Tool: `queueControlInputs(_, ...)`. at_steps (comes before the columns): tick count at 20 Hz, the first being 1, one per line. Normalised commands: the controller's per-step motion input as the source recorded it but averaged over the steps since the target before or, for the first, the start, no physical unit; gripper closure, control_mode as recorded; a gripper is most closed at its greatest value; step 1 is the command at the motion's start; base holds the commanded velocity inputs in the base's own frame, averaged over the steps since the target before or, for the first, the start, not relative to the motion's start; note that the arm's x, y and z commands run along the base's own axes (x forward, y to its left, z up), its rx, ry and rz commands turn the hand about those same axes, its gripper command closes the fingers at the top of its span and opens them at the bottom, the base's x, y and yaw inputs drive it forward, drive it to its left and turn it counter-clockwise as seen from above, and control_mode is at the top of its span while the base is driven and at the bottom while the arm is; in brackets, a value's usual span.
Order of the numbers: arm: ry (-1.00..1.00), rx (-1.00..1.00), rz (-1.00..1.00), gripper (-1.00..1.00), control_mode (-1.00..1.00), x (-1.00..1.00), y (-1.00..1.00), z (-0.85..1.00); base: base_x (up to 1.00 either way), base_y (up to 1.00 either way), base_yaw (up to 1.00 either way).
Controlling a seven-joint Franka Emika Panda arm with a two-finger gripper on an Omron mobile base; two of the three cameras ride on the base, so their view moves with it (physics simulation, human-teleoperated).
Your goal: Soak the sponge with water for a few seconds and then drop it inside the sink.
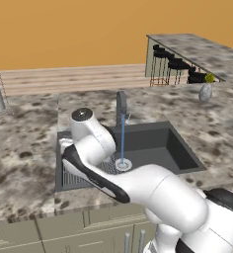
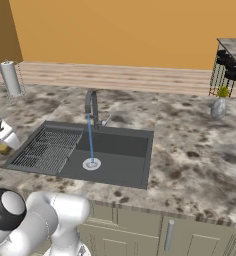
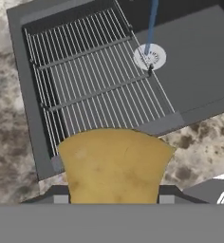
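Observation:
The yellow-orange sponge sits between my fingertips in the hand view, just above the counter at the sink's near-left corner. In the right base view my gripper hangs at the left edge, shut on the sponge, beside the sink. A thin blue stream of water runs from the grey faucet onto the round white drain. The water falls to the upper right of the sponge, past the wire grate. In the left base view my arm hides the hand; the water and the sink show.
Speckled stone counter surrounds the basin. A paper towel roll stands at the back left. A small vase with a plant stands at the back right. Bar stools stand under a far counter.

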Motion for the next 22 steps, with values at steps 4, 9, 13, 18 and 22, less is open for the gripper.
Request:
queueControlInputs(4,-0.12,-0.07,-0.28,1.00,-1.00,0.13,-0.19,-0.22,0.00,0.00,0.00)
queueControlInputs(9,-0.12,-0.04,-0.26,1.00,-1.00,0.17,-0.20,-0.07,0.00,0.00,0.00)
queueControlInputs(13,-0.03,0.00,-0.21,1.00,-1.00,0.12,-0.15,0.09,0.00,0.00,0.00)
queueControlInputs(18,-0.02,0.00,-0.20,1.00,-1.00,0.11,-0.14,0.03,0.00,0.00,0.00)
queueControlInputs(22,0.00,0.00,-0.15,1.00,-1.00,0.10,-0.24,0.00,0.00,0.00,0.00)
